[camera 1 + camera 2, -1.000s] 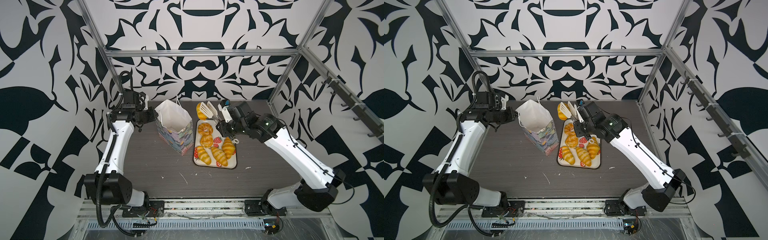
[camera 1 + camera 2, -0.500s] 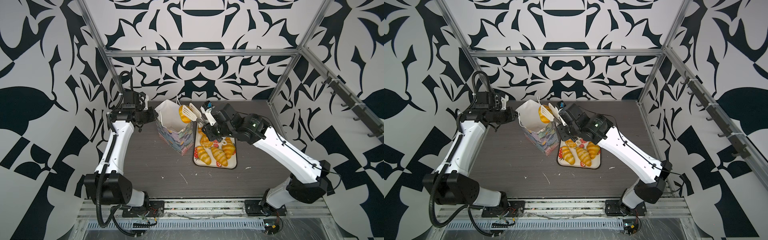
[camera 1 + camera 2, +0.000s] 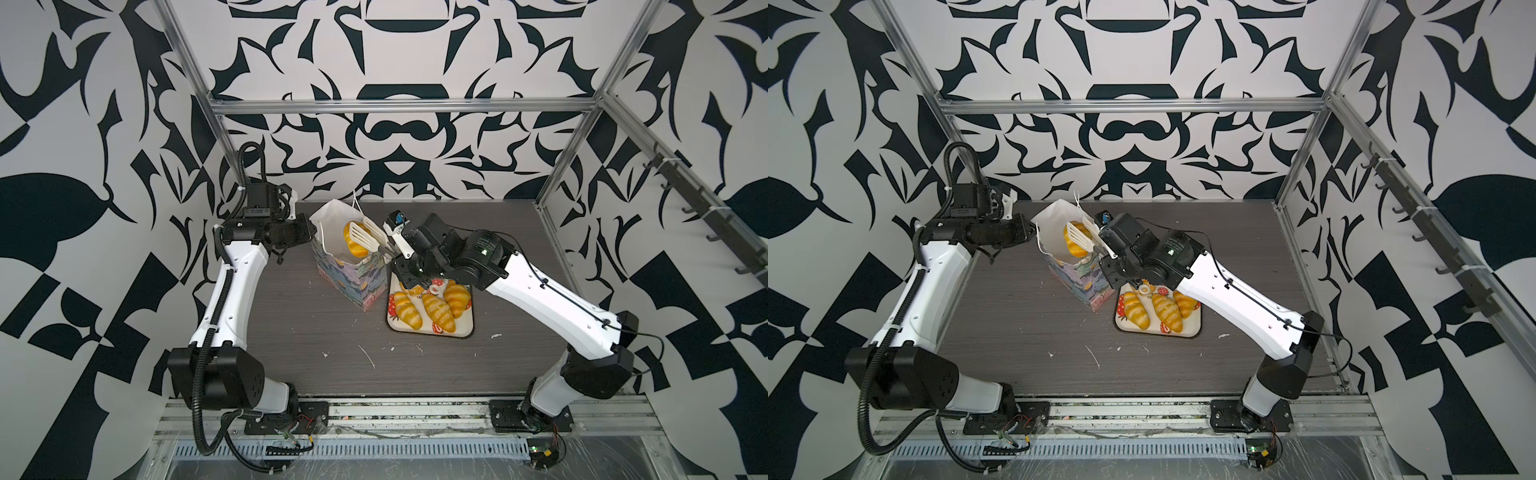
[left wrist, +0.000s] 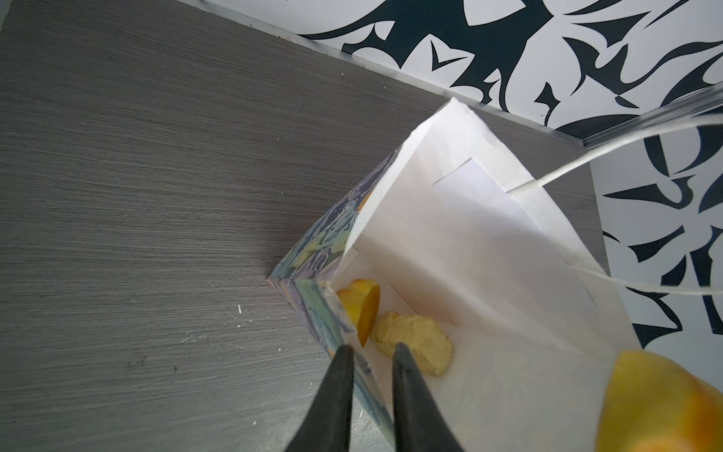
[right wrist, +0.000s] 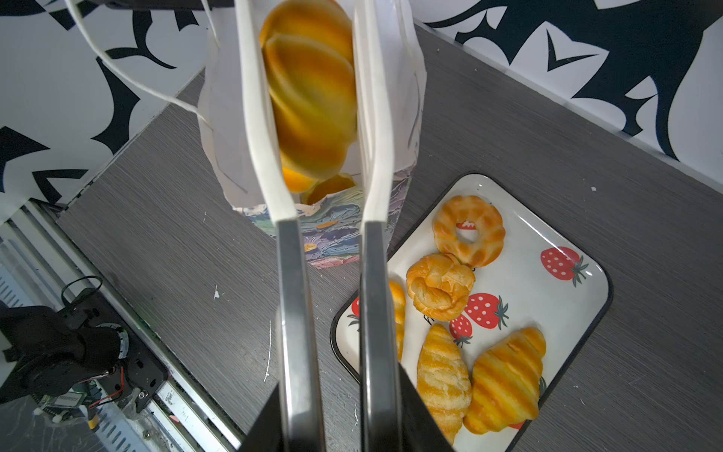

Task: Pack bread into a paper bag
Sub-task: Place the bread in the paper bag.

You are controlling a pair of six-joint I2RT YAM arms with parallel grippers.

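Observation:
The paper bag point(image 3: 349, 274) point(image 3: 1084, 282) stands open on the dark table, white inside and floral outside. My left gripper point(image 3: 309, 235) point(image 4: 369, 352) is shut on its rim, one finger on either side of the wall. My right gripper point(image 3: 395, 249) point(image 5: 340, 411) is shut on white-tipped metal tongs point(image 3: 368, 235) point(image 5: 293, 293). The tongs pinch a golden croissant point(image 3: 355, 245) point(image 5: 313, 98) in the bag's mouth. Two pieces of bread point(image 4: 410, 340) lie at the bag's bottom. On the strawberry tray point(image 3: 465, 328) point(image 5: 547, 227) lie several more, croissants point(image 5: 504, 375) and a ring bun point(image 5: 467, 231).
The tray sits right beside the bag, on the right arm's side. Patterned walls and metal frame posts point(image 3: 569, 141) close in the table at the back and sides. White crumbs point(image 3: 368, 357) dot the table's front half. A metal rail point(image 3: 374, 411) runs along the front edge.
My right arm has swung the tongs and croissant from above the tray's far end across to the bag's mouth. The left arm and the bag have stayed still.

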